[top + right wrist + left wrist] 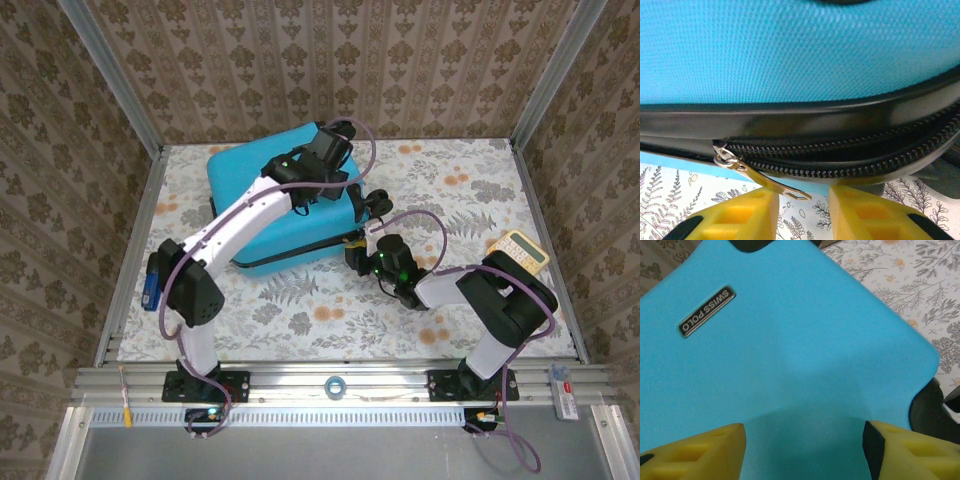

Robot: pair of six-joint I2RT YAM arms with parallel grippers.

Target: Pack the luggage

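luggage (790, 50) zipper pull (765, 180) between right fingers (740, 216)

Left wrist view: I read one legible mark, "SWISS POLO", in silver capitals on a dark oblong badge (707, 311). It sits on the turquoise shell of the luggage (805, 365), at 10 o'clock in frame, slanted and upside down to the camera. Top view: the beige keypad device (523, 252) at 3 o'clock and the white label (565, 381) at 5 o'clock are too small to read.

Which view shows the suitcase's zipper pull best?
Right wrist: the zipper pull hangs sharp and close at the luggage seam. Top external leaves it too small to tell; left wrist gives the blue shell and logo plate.
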